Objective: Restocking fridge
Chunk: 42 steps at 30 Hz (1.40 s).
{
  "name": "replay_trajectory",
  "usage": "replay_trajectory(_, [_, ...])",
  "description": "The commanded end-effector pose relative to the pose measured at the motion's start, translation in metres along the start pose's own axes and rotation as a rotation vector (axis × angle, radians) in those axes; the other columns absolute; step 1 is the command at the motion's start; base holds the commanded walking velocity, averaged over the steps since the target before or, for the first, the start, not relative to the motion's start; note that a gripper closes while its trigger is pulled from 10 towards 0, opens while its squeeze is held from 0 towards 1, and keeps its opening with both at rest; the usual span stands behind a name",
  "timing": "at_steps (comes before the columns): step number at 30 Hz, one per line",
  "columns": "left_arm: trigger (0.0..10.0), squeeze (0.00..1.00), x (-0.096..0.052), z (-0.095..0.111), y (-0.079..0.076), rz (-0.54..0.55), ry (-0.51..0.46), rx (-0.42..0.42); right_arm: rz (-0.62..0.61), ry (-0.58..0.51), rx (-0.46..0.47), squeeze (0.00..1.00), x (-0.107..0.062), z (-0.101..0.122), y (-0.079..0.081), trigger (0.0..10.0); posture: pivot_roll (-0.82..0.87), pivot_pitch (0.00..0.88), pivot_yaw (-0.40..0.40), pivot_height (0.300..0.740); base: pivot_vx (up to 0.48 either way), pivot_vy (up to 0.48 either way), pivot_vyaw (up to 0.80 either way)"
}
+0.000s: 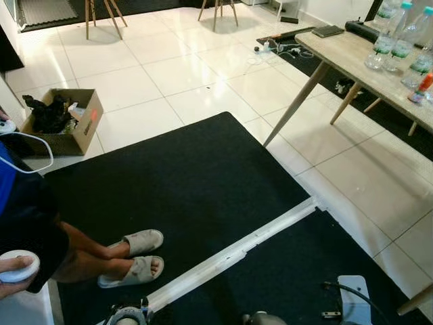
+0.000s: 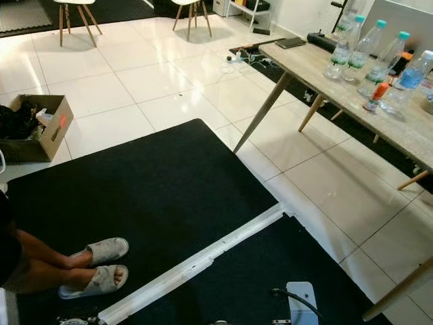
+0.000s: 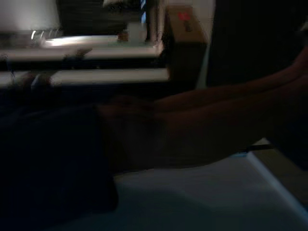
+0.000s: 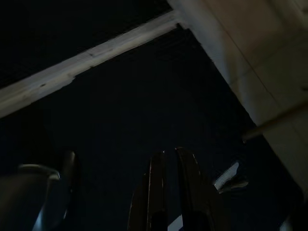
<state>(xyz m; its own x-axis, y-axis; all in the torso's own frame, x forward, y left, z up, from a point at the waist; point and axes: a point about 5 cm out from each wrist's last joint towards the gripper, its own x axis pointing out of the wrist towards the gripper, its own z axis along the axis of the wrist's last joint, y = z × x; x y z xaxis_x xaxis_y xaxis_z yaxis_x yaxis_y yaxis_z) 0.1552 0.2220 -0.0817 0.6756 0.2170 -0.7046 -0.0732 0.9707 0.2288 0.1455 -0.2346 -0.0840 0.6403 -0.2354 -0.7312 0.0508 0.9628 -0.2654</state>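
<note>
Cardboard box, black mat, sandalled feet.

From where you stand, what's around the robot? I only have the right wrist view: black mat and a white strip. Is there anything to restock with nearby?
Observer: Yes. Several water bottles stand on a wooden table, ahead on the robot's right.
Operator: Is anyone in the way?
Observer: A person stands on the left side of the black mat, with their sandalled feet close to the white strip.
Operator: Anything else on the floor?
Observer: An open cardboard box sits on the white tiles beyond the mat, to the far left.
</note>
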Motion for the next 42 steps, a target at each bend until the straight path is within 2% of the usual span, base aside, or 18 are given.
replay_trajectory(1, [10.0, 0.0, -0.0003, -0.0011, -0.0025, -0.006, 0.007, -0.002, -0.013, 0.031, 0.008, 0.0, -0.0027, -0.0089, -0.0037, 10.0, -0.03, 0.077, -0.062, 0.74, 0.0, 0.0, -0.8])
replay_trajectory(42, [10.0, 0.0, -0.0009, -0.0038, -0.0024, -0.004, 0.019, -0.002, -0.011, 0.034, 0.008, 0.0, -0.0031, -0.0099, -0.003, 10.0, -0.03, 0.08, -0.06, 0.74, 0.0, 0.0, -0.8])
